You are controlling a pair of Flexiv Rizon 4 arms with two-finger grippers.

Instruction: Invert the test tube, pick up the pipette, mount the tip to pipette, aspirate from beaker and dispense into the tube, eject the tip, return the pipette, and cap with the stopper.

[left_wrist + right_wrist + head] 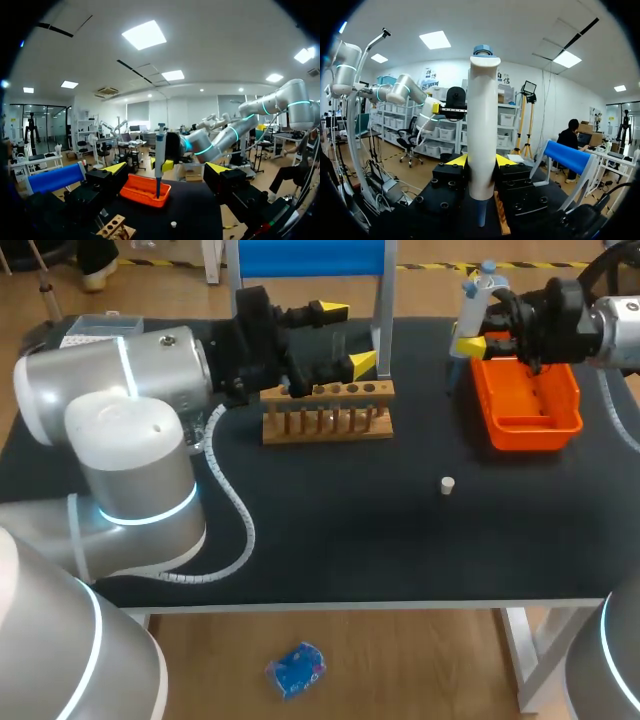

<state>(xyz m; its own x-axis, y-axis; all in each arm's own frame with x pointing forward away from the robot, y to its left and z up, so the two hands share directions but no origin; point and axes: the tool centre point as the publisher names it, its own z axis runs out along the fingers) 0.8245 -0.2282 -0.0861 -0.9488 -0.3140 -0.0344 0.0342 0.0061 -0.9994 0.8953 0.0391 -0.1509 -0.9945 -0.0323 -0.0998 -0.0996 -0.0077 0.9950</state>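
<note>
The right gripper (472, 315) is closed on the white pipette (480, 290), one yellow-tipped finger on each side of its body. It holds the pipette upright at the left end of the orange tray (560, 425), which sits at the far right of the table (350, 540). In the left wrist view the pipette's thin lower end points down into the tray; whether it touches the floor of the tray cannot be made out. The tray's inside shows only bare orange walls and floor from above. The left gripper (346, 337) hangs over the back of the wooden rack (328, 425) with its fingers spread wide apart, and its own view shows nothing clamped between them. The rack stands near the table's far edge, left of the tray. It has a row of round holes along its top bar and a line of pegs along the front. A faint clear test tube (338, 348) seems to stand up from the rack, in the gap between the left fingers. A small white stopper (447, 485) lies alone on the dark tabletop, in front of the tray and well apart from the rack. A clear box (95, 328) sits at the far left corner behind the left arm; its contents cannot be told.
</note>
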